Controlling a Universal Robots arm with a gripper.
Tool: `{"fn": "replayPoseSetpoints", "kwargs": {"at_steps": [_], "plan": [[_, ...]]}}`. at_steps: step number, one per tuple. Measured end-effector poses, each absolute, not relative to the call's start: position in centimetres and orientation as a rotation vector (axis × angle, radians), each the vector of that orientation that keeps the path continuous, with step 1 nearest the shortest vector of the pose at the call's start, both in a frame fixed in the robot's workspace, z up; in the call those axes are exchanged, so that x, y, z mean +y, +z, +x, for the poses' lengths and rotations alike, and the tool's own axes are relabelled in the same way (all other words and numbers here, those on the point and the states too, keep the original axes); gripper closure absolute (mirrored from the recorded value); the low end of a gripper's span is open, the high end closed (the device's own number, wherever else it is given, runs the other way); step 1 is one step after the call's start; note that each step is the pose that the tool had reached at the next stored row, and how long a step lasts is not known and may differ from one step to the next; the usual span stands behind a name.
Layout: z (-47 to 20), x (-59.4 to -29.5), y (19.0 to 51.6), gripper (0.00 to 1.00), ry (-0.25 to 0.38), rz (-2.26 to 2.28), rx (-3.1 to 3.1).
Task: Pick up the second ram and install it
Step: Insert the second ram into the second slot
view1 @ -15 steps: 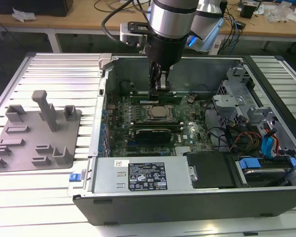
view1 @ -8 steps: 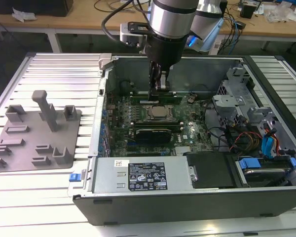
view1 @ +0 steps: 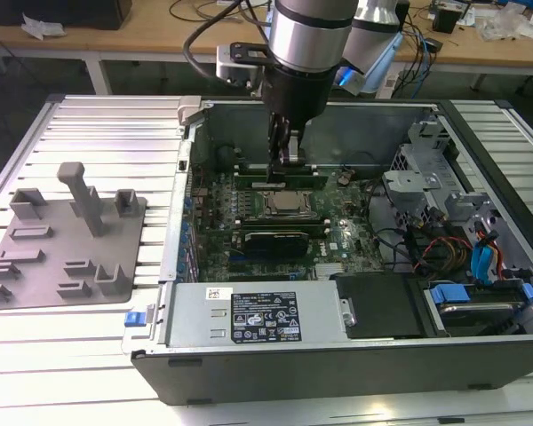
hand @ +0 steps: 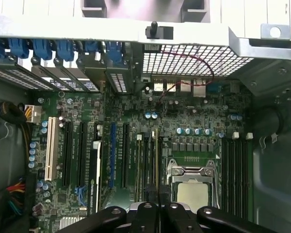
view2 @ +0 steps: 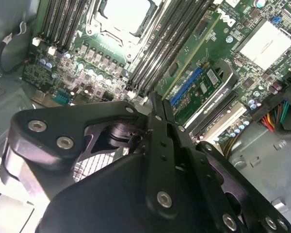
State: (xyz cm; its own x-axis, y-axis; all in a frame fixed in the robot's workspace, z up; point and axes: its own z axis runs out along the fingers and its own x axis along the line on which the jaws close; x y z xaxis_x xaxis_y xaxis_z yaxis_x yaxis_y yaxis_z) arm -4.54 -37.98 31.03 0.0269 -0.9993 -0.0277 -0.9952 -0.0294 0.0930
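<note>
We judge seating step: black gripper (hand: 158, 203) clenched on slim green memory stick (hand: 157, 162) held above slot beside silver processor socket (hand: 191, 189); needs straight, even downward pressure.

Open PC case (view1: 338, 368) w/ PSU (view1: 258, 315), CPU socket (view1: 287, 204) mid-board; grey fixture plate (view1: 53, 251) beside, exterior view's left.

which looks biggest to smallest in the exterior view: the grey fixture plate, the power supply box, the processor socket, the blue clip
1. grey fixture plate
2. power supply box, not far behind the plate
3. processor socket
4. blue clip
</note>
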Motion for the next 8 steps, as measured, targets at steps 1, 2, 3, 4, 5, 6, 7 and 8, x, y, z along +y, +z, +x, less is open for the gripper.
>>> {"fn": "replayPoseSetpoints", "kwargs": {"at_steps": [1,2,3,4,5,6,7,8], "plan": [[-4.5,-38.0,30.7,0.90,-0.131,2.217,-2.155],[-4.5,-38.0,30.3,0.90,-0.131,2.217,-2.155],[-4.5,-38.0,30.0,0.90,-0.131,2.217,-2.155],[-4.5,-38.0,29.8,0.90,-0.131,2.217,-2.155],[-4.5,-38.0,29.6,0.90,-0.131,2.217,-2.155],[-4.5,-38.0,29.5,0.90,-0.131,2.217,-2.155],[-4.5,-38.0,29.4,0.90,-0.131,2.217,-2.155],[-4.5,-38.0,29.3,0.90,-0.131,2.217,-2.155]]}}
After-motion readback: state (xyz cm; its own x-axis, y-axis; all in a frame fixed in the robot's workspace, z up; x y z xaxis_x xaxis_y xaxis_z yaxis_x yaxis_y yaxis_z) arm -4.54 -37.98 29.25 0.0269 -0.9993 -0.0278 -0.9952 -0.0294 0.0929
